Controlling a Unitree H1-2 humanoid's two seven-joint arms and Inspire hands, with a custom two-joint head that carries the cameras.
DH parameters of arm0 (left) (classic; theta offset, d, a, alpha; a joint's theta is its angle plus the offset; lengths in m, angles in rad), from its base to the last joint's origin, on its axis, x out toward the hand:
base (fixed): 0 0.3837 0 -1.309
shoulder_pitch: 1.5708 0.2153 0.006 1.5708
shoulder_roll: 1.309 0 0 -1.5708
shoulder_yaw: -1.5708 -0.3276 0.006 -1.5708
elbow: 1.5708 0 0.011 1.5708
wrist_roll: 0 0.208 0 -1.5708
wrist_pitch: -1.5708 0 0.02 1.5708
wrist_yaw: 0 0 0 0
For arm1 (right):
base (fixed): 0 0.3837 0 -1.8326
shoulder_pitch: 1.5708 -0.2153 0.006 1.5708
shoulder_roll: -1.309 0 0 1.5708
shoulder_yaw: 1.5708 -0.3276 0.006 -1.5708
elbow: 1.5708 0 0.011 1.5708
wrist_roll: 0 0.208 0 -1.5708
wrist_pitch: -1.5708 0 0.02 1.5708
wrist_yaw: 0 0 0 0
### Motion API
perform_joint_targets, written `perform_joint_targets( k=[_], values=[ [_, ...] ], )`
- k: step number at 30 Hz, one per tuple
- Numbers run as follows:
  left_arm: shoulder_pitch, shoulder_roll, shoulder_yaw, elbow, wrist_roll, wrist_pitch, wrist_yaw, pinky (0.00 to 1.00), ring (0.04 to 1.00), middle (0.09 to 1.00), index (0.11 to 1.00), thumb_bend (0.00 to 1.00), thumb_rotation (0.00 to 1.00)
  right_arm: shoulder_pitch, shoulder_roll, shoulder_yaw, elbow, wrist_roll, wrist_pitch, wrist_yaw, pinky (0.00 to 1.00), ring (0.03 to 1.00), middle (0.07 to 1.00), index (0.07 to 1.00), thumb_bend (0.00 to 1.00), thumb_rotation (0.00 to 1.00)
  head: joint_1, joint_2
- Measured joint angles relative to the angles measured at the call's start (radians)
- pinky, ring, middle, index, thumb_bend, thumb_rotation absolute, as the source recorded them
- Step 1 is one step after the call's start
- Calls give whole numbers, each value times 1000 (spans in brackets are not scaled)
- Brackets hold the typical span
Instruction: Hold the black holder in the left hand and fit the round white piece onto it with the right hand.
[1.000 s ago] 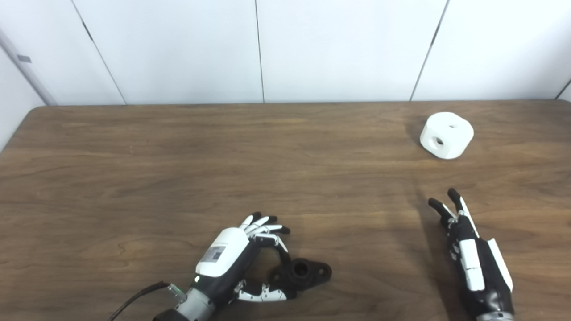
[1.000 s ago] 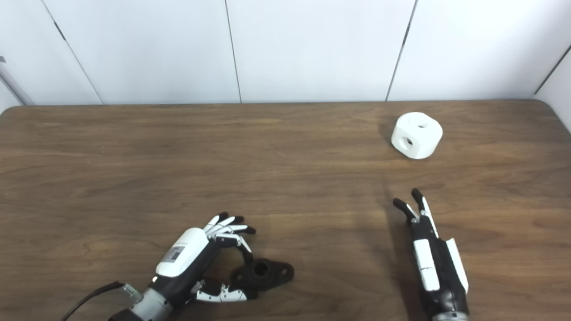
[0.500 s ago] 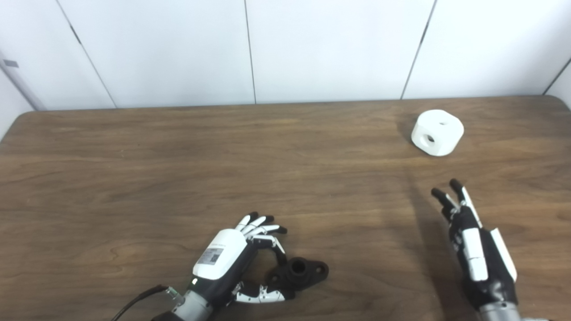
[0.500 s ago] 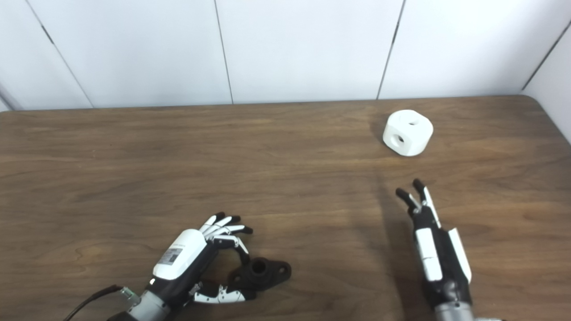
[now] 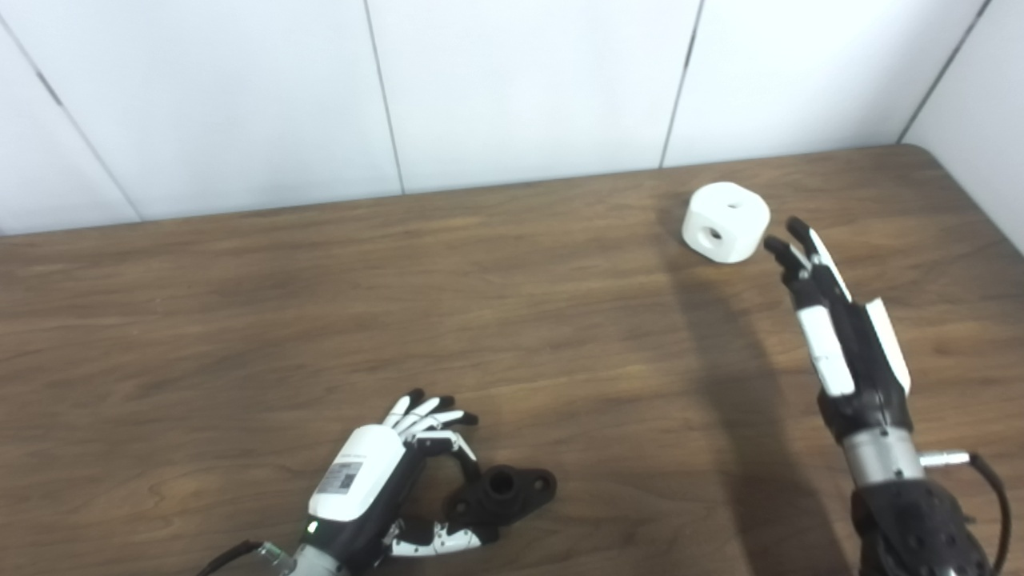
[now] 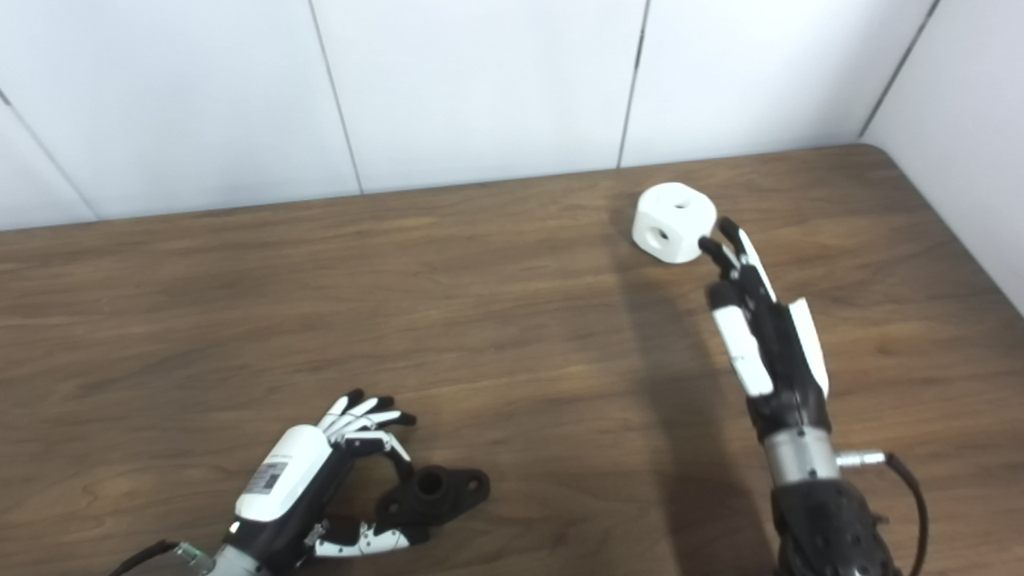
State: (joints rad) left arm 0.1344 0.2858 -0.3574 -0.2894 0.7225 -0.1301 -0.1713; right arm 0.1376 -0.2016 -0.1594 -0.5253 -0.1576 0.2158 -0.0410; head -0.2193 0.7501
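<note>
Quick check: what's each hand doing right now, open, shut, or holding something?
Left hand: fingers curled around the black holder on the table; firm grip cannot be told.
Right hand: open, empty, beside the round white piece.

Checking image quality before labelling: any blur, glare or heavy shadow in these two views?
Left eye view: sharp, even light; a broad soft shadow runs across the table beside the right hand. Right eye view: the same shadow; the black holder shows little surface detail, the round white piece stays unglared.

No legible text, brand, number or sign appears in either view. A small grey label on the white back of the left hand [image 5: 356, 480] carries print too blurred to read.
</note>
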Motion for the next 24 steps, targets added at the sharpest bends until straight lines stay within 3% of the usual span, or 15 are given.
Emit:
perform_joint_targets(
  k=[4,9,13,18,22,24],
  values=[
    [0,1,3,-9,1,10,-12,971,900,811,486,521,47,-51,-8,2,-9,-115,22,-4,910,919,894,910,731,491,-31,-6],
    [0,2,6,-26,2,26,-28,934,886,801,486,520,46,-130,-60,34,29,-318,54,-1,931,965,940,933,807,426,-60,-12],
    [0,10,9,-36,2,29,-35,923,880,795,486,520,46,-194,-101,42,103,-382,52,0,988,998,964,939,811,345,-78,-17],
    [-1,16,11,-38,3,29,-36,917,879,792,486,520,45,-270,-111,53,184,-407,81,21,978,1000,975,941,800,327,-97,-18],
    [-1,17,12,-41,3,30,-40,921,878,791,486,520,45,-348,-152,67,259,-420,108,52,853,1000,967,924,810,351,-101,-20],
    [-1,18,12,-45,5,32,-44,922,878,790,486,520,45,-381,-183,78,303,-435,112,64,894,1000,958,924,808,371,-101,-23]
  ],
)
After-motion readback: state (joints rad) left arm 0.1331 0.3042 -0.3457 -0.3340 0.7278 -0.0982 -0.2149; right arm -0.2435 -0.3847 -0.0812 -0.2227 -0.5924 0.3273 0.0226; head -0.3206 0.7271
